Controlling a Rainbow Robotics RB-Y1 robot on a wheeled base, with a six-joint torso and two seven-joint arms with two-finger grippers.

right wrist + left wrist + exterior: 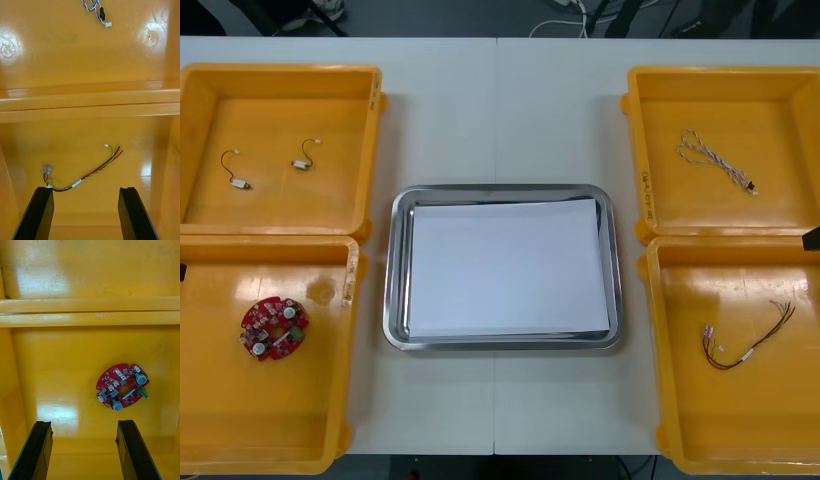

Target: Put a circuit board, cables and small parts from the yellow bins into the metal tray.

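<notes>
A round red circuit board [274, 327] lies in the near left yellow bin [210, 420]. In the left wrist view the circuit board [122, 386] sits beyond my left gripper [84, 450], whose fingers stand open above the bin floor. A red and yellow cable [746, 340] lies in the near right bin [790, 420]. My right gripper [86, 212] hangs open over that bin, with the red and yellow cable [86, 172] just past its fingertips. The metal tray [502, 342], white inside, sits between the bins with nothing in it.
The far left bin [210, 100] holds two small metal parts [238, 180] [303, 160] with thin wires. A twisted blue and white cable [717, 160] lies in the far right bin [790, 100]; its end [98, 10] shows beyond the bin walls.
</notes>
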